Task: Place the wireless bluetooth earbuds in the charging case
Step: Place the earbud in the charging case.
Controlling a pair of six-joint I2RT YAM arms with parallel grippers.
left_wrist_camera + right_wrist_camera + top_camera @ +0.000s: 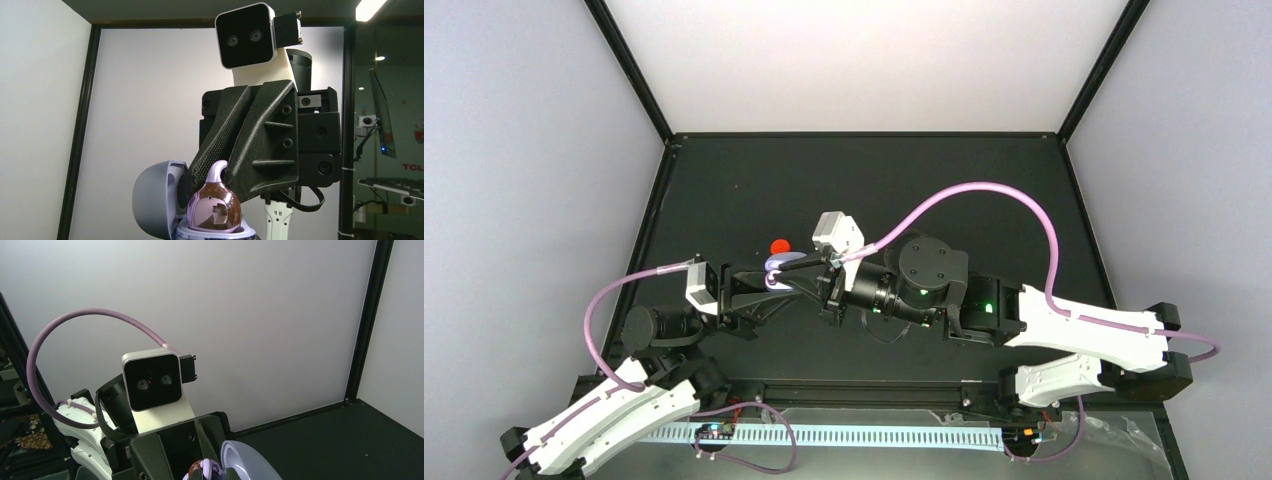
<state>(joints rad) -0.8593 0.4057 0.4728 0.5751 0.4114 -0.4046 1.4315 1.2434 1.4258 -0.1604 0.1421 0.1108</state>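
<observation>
Above the surface, the left pincer pinches the open case. The right pincer pinches a bud at its well. Keep the bud aligned, press gently down, then let go.

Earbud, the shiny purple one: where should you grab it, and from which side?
Grip the earbud by its thin curved stem, coming from the stem end, opposite the charging case, as the right gripper does. Its round shiny body sits against the case, and the open lid blocks one side.
</observation>
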